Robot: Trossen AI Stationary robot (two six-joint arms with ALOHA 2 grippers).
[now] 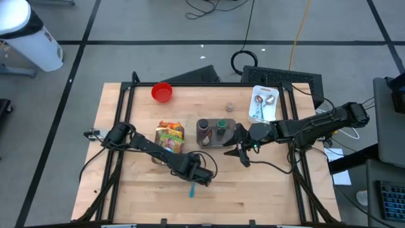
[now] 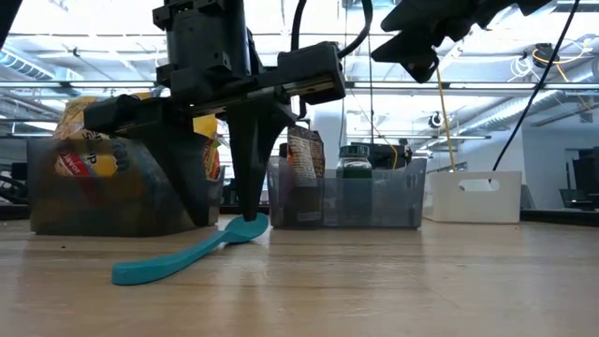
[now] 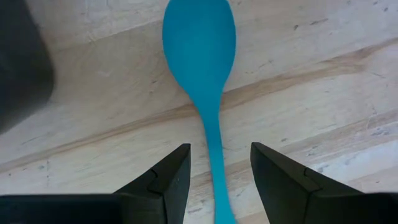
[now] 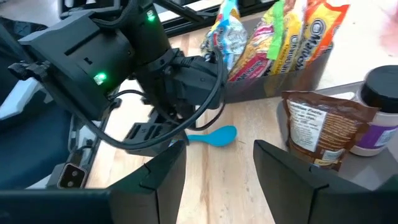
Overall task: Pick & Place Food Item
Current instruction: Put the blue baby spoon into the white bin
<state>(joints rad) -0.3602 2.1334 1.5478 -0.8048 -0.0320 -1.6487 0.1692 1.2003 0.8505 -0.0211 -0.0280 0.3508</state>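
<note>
A blue plastic spoon [image 3: 200,43] lies flat on the wooden table near the front middle; it also shows in the high view [image 1: 191,189] and the low view [image 2: 178,257]. My left gripper [image 3: 219,152] is open and points down over it, one finger on either side of the handle, just behind the bowl, with a gap showing on both sides. My right gripper [image 1: 240,152] is open and empty, held above the table beside the clear bin [image 1: 215,132]; it looks toward the spoon [image 4: 214,135].
A dark bin of snack bags [image 1: 171,137] and the clear bin with a pouch and jars stand mid-table behind the spoon. A red bowl [image 1: 162,92] sits far left, a white tray with utensils [image 1: 263,103] far right. Bare wood lies along the near edge.
</note>
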